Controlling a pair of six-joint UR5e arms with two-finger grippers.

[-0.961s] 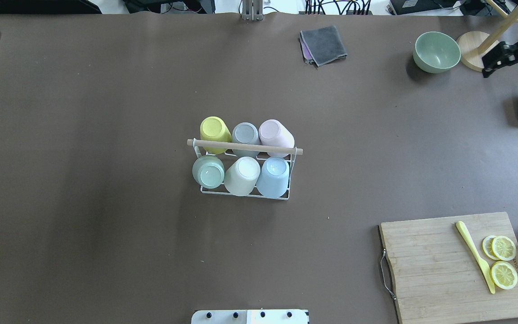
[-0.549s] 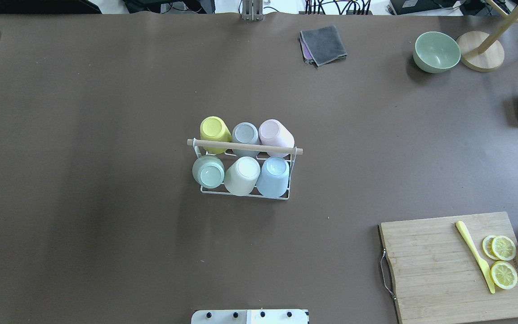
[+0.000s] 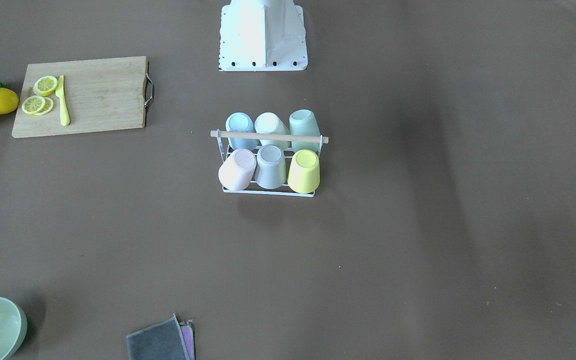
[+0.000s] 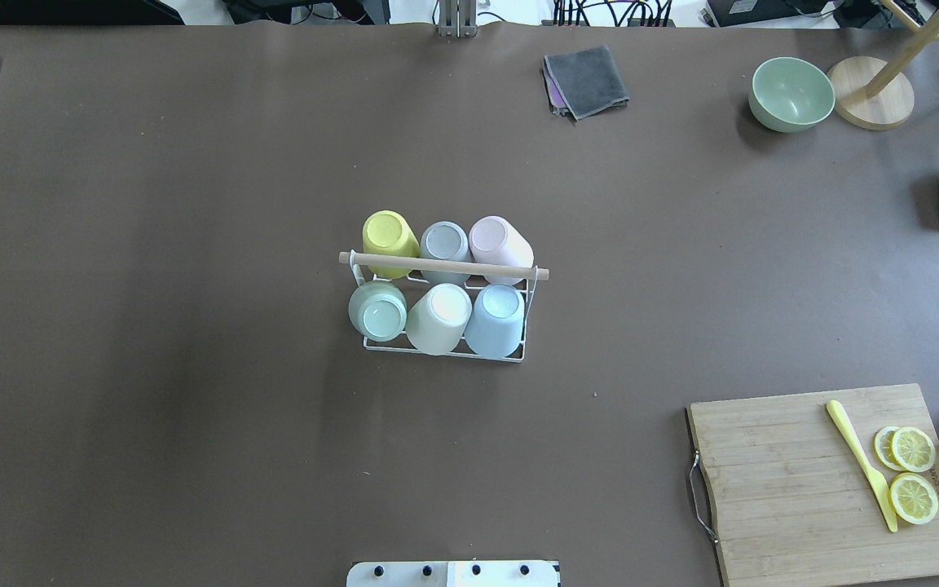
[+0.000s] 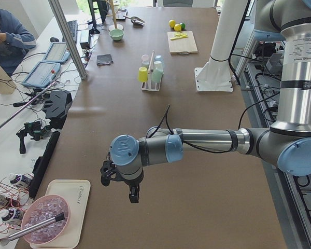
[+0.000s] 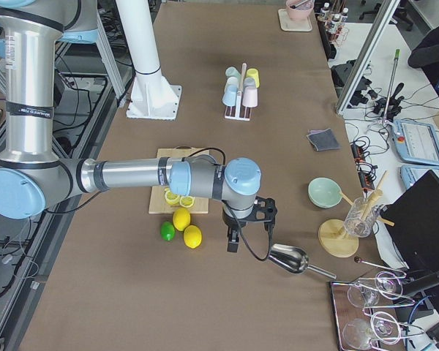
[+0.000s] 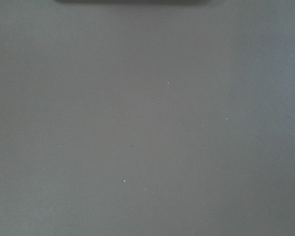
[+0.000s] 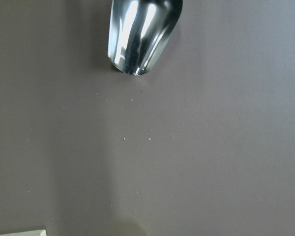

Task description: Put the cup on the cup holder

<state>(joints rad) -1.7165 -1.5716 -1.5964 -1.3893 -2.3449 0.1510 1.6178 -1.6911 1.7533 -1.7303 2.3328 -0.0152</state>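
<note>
The big brown table [image 4: 192,424] is under everything. The left arm [image 5: 202,141] reaches low over one end of it. The right arm [image 6: 132,174] reaches low over the other end.

A wooden cutting board [image 4: 795,489] lies near the right gripper [image 6: 233,240], partly hidden behind that arm in the side view. A white tray [image 5: 82,193] lies near the left gripper [image 5: 133,193], out toward the table's end.

The cup holder [image 4: 445,266] stands in the middle of the table, far from both grippers and between them. Six cups sit upside down on it, three on each side of its wooden rod. The yellow cup [image 4: 388,232], grey cup [image 4: 445,242] and pink cup [image 4: 498,238] are in the row away from the robot. The green cup [image 4: 377,314], cream cup [image 4: 441,314] and blue cup [image 4: 495,318] are in the row nearer the robot.

Both grippers point down at the table. They show only from the side, so I cannot tell if their fingers are apart or together.

A green bowl [image 4: 791,94] sits near the right gripper, farther out from the robot. A pink bowl [image 5: 41,218] sits on the tray. A shiny scoop [image 8: 140,34] lies just beside the right gripper. Two lemons [image 6: 181,218] and a lime [image 6: 167,230] lie just beside it on its other side. A grey cloth [image 4: 588,80] lies well apart from both grippers. A yellow knife [image 4: 861,465] and lemon slices [image 4: 914,497] lie on the board.
</note>
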